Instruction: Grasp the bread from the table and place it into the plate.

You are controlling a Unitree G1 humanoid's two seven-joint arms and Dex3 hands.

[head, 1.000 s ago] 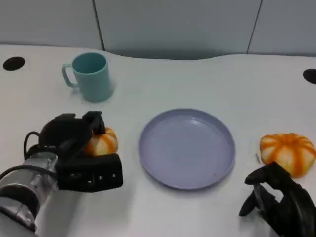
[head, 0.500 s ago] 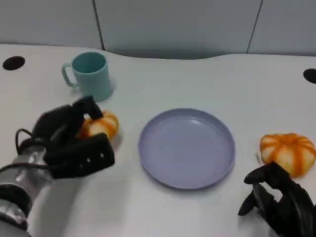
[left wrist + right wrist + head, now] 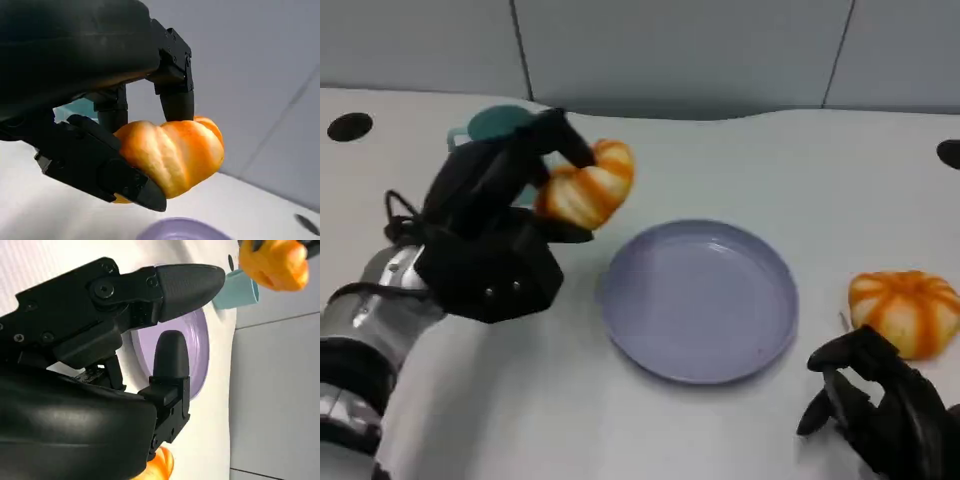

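Observation:
My left hand (image 3: 495, 235) holds an orange-and-cream ridged bread roll (image 3: 587, 187) lifted above the table, just left of the plate's far-left rim. In the left wrist view the roll (image 3: 172, 152) sits pinched between black fingers (image 3: 100, 167). The lavender plate (image 3: 698, 298) lies bare at the table's middle. A second, similar roll (image 3: 904, 310) rests on the table right of the plate. My right hand (image 3: 880, 415) stays low at the front right, near that roll, fingers apart and holding nothing; its fingers (image 3: 172, 285) show in the right wrist view with the plate (image 3: 197, 347) behind.
A teal mug (image 3: 498, 125) stands at the back left, partly hidden behind my left hand. Dark round holes (image 3: 348, 126) mark the table's far corners. A grey wall runs along the table's back edge.
My left hand has raised the roll off the table and carried it up and right toward the plate. The right hand has stayed put.

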